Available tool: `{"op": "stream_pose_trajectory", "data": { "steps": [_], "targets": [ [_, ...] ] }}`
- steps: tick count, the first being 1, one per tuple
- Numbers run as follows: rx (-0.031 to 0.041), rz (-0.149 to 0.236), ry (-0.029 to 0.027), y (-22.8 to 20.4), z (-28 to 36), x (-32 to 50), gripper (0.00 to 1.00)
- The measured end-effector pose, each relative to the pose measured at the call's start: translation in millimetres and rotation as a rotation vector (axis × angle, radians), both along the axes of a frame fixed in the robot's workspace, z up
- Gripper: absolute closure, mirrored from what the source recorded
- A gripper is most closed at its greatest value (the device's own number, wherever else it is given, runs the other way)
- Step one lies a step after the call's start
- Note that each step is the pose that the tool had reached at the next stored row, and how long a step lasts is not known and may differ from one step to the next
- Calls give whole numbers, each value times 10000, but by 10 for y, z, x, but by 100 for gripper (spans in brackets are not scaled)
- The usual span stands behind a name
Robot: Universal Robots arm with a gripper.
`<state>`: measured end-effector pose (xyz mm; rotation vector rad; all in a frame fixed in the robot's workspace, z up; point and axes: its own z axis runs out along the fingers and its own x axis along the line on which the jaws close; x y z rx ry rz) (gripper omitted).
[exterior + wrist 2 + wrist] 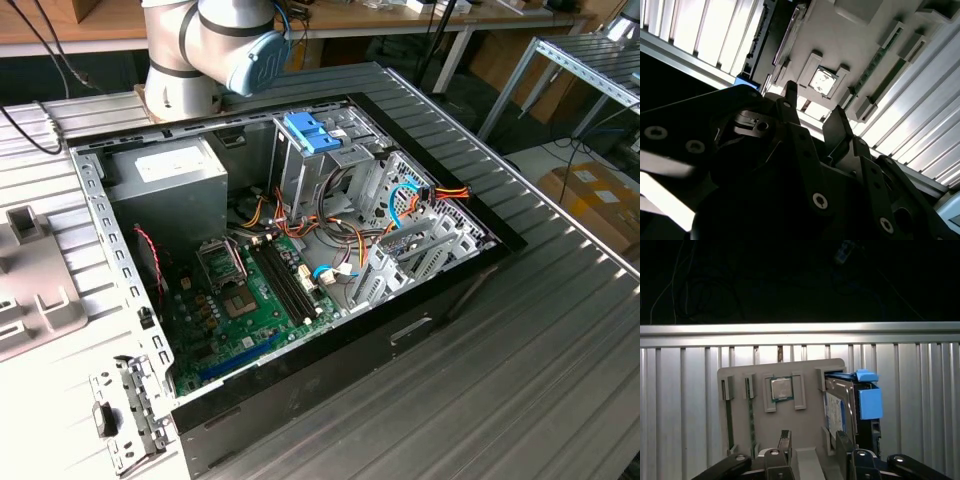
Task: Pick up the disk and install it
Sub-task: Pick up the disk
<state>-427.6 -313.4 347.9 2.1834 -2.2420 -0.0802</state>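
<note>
The disk (pixel 839 407) is a grey hard drive in a light-blue carrier with a brighter blue end tab (pixel 870 401). It stands on edge in a slot at one side of a grey parts tray (pixel 740 377). In both wrist views my gripper (pixel 813 439) is open with nothing between its fingers (pixel 785 439). It hovers over the tray's near end, apart from the disk, which lies just beyond one fingertip. The second wrist view shows the gripper (pixel 813 107) over the tray, and a sliver of the blue carrier (pixel 745 80) at the side.
The tray also holds a processor chip (pixel 781 388) and memory sticks (pixel 729 420) in slots. An open computer case (pixel 300 260) lies on the ribbed metal table (pixel 520 350), with a blue part (pixel 312 132) atop its drive cage. The arm's base (pixel 200 50) stands behind the case.
</note>
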Motion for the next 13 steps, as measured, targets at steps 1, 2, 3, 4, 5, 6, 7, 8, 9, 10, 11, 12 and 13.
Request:
{"op": "stream_pose_trajectory", "data": {
  "steps": [1,2,3,4,5,6,7,8,9,10,11,12,13],
  "targets": [
    [4,0,1,36,-2,0,52],
    [8,0,0,59,-4,0,52],
    [10,0,0,81,-5,0,52],
    [13,1,0,110,-7,0,52],
    [17,0,-1,148,-10,0,52],
    [19,0,-1,171,-12,-1,52],
    [23,1,0,194,-15,-2,52],
    [30,1,0,220,-20,-5,52],
    [44,2,0,247,-28,-10,52],
    [55,3,0,263,-34,-13,52],
    [65,4,-1,276,-38,-16,52],
    [77,5,-1,293,-44,-20,52],
    [102,10,-1,326,-55,-26,52]
  ]
}}
